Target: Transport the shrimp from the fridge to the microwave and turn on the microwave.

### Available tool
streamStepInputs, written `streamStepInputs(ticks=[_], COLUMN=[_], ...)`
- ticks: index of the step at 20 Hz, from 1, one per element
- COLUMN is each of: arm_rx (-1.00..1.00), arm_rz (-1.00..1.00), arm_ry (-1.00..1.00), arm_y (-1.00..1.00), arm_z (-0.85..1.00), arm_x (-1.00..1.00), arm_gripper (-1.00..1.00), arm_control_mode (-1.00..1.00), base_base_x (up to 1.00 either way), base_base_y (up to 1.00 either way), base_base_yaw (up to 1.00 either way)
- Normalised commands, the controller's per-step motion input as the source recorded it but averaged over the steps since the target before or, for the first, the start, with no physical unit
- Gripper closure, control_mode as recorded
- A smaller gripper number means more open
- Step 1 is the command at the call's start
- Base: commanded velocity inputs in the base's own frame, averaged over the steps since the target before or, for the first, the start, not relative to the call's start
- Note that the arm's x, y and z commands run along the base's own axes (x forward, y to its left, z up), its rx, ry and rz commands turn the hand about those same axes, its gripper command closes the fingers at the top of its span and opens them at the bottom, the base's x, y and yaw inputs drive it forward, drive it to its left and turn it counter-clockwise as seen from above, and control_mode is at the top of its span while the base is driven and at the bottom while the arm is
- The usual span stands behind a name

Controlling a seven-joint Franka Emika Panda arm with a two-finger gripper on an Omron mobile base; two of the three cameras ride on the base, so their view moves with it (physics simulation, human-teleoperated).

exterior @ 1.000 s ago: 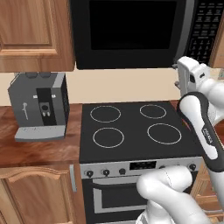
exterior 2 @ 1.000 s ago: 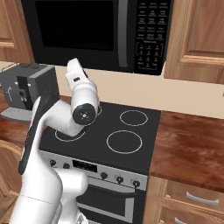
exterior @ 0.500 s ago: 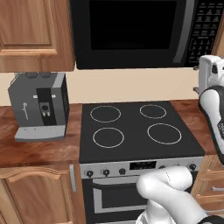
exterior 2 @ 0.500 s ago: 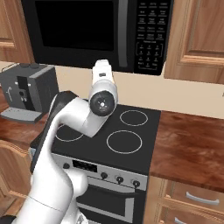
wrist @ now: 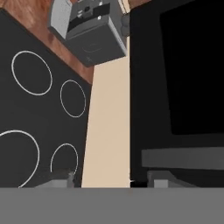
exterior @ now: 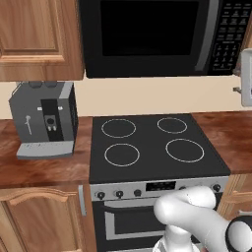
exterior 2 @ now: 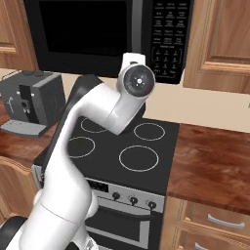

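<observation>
Right base view gives me the best look at the arm: the white arm with dark joints [exterior 2: 93, 141] rises from the lower left, bends over the black glass stove top with four white ring burners [exterior 2: 127, 146], and its round wrist end stands in front of the lower edge of the large black microwave with the dark window door [exterior 2: 93, 34]. In this view the wrist faces the camera, so I cannot see the fingers there. The microwave door is closed, its long vertical handle is just left of the keypad of small white-labelled buttons [exterior 2: 168, 34], and the keypad sits on the right side of the box. In the left base view the microwave [exterior: 147, 37] hangs above the stove top [exterior: 152, 145], and a grey-and-black coffee machine [exterior: 44, 120] stands on the brown wooden counter [exterior: 39, 167] to the left of the stove, under a brown wooden cabinet [exterior: 34, 39]. In the hand view, which is rolled sideways, I see the gripper [wrist: 111, 181] at the bottom edge with its two tips apart from each other, and nothing lies between them; how wide they stand I cannot tell exactly. Beyond the tips are the beige wall strip [wrist: 107, 131], the stove rings on one side and the dark microwave window on the other.
</observation>
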Motion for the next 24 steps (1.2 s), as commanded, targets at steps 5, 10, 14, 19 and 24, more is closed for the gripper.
streamStepInputs(ticks=[5, 10, 14, 19, 24], arm_rx=[0.0, 0.0, 0.0, 0.03, 0.13], arm_rz=[0.0, 0.0, 0.0, 0.01, 0.05], arm_ry=[-0.05, -0.18, -0.14, -0.01, 0.0], arm_y=[0.0, -0.02, -0.1, -0.25, -0.51], arm_z=[0.0, -0.02, -0.12, -0.12, 0.0], arm_x=[0.0, 0.03, 0.31, 0.47, 0.25], arm_gripper=[1.0, 1.0, 1.0, 1.0, 1.0], arm_control_mode=[-1.0, -1.0, -1.0, -1.0, -1.0], base_base_x=[0.0, 0.0, 0.0, 0.0, 0.0], base_base_y=[0.0, 0.0, 0.0, 0.0, 0.0], base_base_yaw=[0.0, 0.0, 0.0, 0.0, 0.0])
